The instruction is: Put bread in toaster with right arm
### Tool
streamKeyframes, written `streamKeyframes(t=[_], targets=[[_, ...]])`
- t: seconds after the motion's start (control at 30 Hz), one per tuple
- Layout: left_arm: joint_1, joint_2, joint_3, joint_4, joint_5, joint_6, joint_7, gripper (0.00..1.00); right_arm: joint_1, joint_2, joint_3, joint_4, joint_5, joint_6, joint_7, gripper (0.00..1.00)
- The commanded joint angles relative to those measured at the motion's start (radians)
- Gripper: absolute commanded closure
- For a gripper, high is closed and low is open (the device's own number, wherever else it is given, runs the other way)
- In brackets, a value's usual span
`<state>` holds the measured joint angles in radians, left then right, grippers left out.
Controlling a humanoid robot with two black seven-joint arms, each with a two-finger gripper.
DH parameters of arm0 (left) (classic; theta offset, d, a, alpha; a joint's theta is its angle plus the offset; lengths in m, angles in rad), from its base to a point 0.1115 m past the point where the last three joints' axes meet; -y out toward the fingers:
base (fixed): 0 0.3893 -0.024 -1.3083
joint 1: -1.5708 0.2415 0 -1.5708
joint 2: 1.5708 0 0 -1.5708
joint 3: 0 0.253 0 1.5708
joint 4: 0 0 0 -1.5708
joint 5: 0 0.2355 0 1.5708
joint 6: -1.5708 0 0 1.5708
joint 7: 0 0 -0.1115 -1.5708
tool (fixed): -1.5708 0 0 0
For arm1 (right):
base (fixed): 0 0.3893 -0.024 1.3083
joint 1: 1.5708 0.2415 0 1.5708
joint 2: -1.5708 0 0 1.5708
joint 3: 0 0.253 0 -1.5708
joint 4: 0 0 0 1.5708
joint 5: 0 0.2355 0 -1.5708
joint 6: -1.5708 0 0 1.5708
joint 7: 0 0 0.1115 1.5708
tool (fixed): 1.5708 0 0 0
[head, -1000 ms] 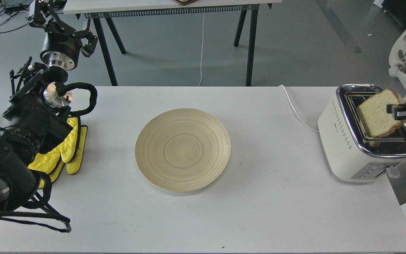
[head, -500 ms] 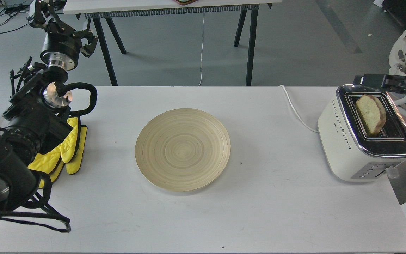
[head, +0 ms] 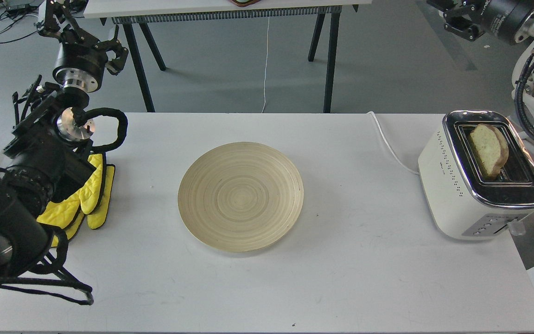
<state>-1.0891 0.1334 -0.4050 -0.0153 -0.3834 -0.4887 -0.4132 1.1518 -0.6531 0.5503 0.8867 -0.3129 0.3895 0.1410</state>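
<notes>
The bread (head: 489, 149) stands on edge in one slot of the toaster (head: 473, 185), its rounded top poking above the chrome, at the right side of the frame on the white table (head: 341, 278). The right arm (head: 512, 16) is in the upper right corner, well above the toaster and apart from it; its right gripper (head: 452, 14) holds nothing, but whether its fingers are spread or closed I cannot tell, as they are dark and partly cut off. The left gripper (head: 63, 18), in the upper left, shows its fingers spread and empty. A round wooden plate (head: 240, 196) sits mid-table, yellow mitts (head: 84, 197) at left.
</notes>
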Motion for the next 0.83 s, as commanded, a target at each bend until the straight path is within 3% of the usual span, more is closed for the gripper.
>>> streamKeyframes(t=[0.0,0.2,0.37,0.8], targets=[[0.000,0.000,0.000,0.000,0.000,0.000,-0.001,0.00,-0.006,0.084,0.010,-0.080,0.168,-0.003,0.002,0.00],[0.000,0.000,0.000,0.000,0.000,0.000,0.001,0.00,-0.026,0.243,0.129,-0.297,0.379,-0.001,-0.011,0.00],[0.000,0.000,-0.001,0.000,0.000,0.000,0.001,0.00,-0.029,0.358,0.249,-0.465,0.388,0.015,-0.017,0.00],[0.000,0.000,-0.003,0.000,0.000,0.000,-0.001,0.00,-0.046,0.386,0.343,-0.474,0.388,0.042,-0.008,0.00]])
